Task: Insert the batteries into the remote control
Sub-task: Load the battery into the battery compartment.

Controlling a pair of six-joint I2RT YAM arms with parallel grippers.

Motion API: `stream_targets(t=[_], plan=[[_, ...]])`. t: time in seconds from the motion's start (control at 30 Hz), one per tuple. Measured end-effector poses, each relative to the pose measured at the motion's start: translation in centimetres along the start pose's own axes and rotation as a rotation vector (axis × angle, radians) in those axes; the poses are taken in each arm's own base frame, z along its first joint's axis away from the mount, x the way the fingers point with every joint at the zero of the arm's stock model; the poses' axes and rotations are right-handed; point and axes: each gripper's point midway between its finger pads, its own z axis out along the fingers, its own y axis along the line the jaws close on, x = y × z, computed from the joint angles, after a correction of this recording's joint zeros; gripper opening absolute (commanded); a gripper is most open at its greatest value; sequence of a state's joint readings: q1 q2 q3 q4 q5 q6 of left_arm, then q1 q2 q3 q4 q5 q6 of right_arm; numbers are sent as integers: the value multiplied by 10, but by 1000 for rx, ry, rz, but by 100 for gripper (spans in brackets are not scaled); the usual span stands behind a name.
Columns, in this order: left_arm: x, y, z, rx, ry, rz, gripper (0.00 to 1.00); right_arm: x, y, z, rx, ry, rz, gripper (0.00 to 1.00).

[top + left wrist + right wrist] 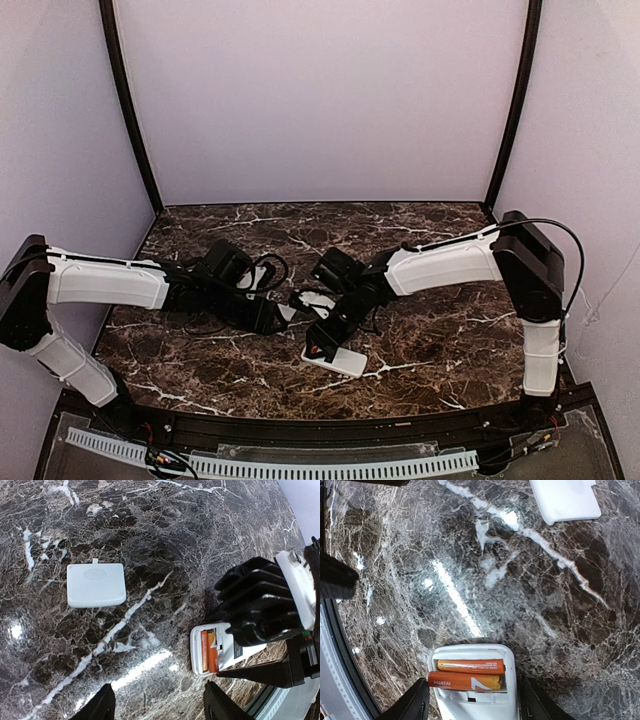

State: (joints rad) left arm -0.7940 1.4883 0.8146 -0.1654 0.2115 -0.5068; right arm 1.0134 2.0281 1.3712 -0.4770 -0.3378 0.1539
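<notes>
**Orange cells are in the bay: seat them flat, then fetch the cover**

We see the remote control [475, 705] lying back-up on the marble table [450, 330], near its front edge. Its compartment is open and both batteries sit inside it side by side. The upper battery [470, 666] looks seated. The labelled battery [465, 681] seems to poke a little past the bay's left wall, so we judge it not fully home.

The right gripper [474, 690] straddles the remote with one finger along each long side. They sit so close that we cannot tell whether they pinch it or only flank it. The left gripper [160, 700] hangs over bare marble with its fingers apart and nothing between them.

The battery cover [96, 585] lies flat on the table, well apart from the remote.

We would do this step as follows:

- Steady the remote by its sides.
- Press the proud battery straight down at its raised end, not along its length, or it may spring out.
- Go for the cover only once both batteries lie level. Its small tab should be lined up with the compartment's slot before we push it shut.
</notes>
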Motion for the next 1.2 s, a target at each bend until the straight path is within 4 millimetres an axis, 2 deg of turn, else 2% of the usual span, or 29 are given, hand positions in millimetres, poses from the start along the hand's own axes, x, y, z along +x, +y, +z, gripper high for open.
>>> stream_targets(t=[0.17, 0.57, 0.8, 1.0, 1.2], plan=[[-1, 1, 0, -8, -4, 6, 61, 2, 0, 1, 16, 6, -11, 50], [-1, 3, 0, -17, -9, 17, 61, 3, -4, 1, 42, 13, -9, 47], [-1, 3, 0, -17, -8, 21, 61, 3, -3, 2, 69, 17, -27, 50], [1, 0, 1, 8, -4, 31, 61, 5, 1, 3, 85, 28, -41, 59], [16, -5, 1, 72, 15, 38, 61, 5, 1, -3, 91, 19, -40, 70]])
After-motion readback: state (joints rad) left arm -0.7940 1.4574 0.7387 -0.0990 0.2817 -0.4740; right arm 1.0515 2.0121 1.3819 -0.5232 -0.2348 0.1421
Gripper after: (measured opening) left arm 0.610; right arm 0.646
